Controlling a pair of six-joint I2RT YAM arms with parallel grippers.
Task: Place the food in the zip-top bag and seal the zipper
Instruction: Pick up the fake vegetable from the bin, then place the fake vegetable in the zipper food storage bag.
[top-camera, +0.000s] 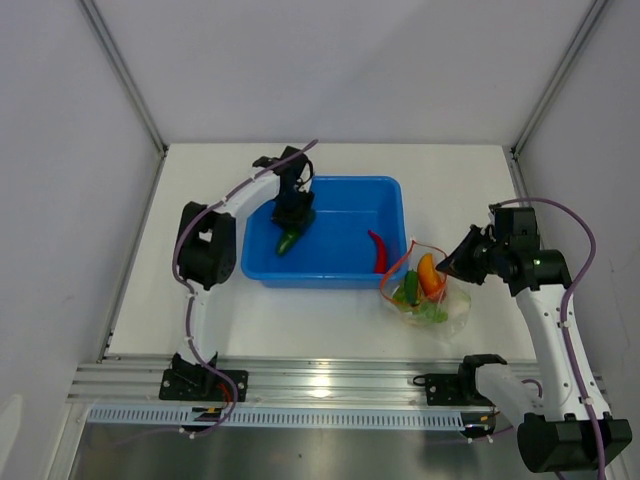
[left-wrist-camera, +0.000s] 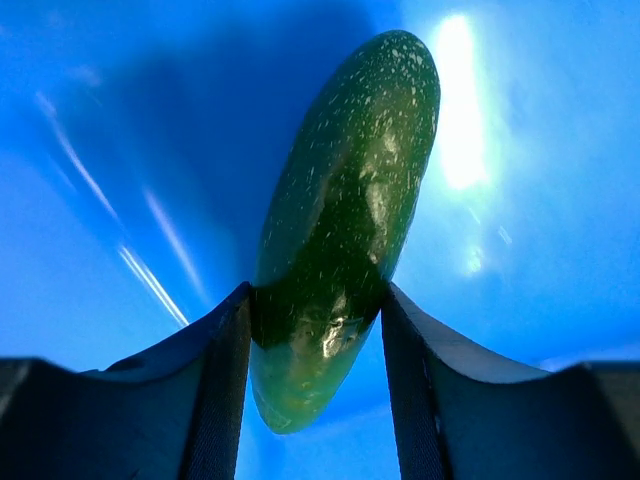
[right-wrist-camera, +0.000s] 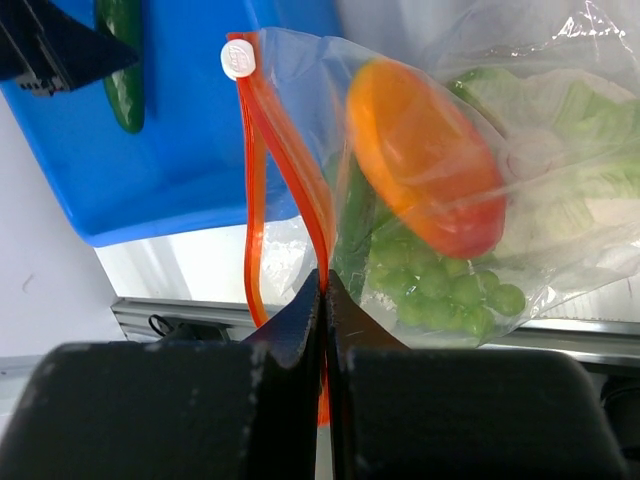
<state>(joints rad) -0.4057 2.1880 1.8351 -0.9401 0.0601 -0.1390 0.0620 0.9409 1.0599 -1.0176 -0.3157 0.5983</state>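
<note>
My left gripper (top-camera: 293, 215) is inside the blue tub (top-camera: 330, 270), shut on the dark green cucumber (top-camera: 288, 240); in the left wrist view the cucumber (left-wrist-camera: 345, 215) sits between both fingers (left-wrist-camera: 215, 370). A red chili (top-camera: 379, 250) lies in the tub's right side. The clear zip-top bag (top-camera: 428, 300) lies right of the tub with an orange fruit (top-camera: 431, 273) and green grapes (top-camera: 410, 292) inside. My right gripper (right-wrist-camera: 325, 285) is shut on the bag's orange-red zipper strip (right-wrist-camera: 290, 170), and the mouth gapes open. The fruit (right-wrist-camera: 425, 160) and grapes (right-wrist-camera: 450, 290) show through the plastic.
The tub stands mid-table against the bag's left side. White walls enclose the table on three sides. An aluminium rail (top-camera: 330, 385) runs along the near edge between the arm bases. A white slider tab (right-wrist-camera: 237, 60) sits at the zipper's far end.
</note>
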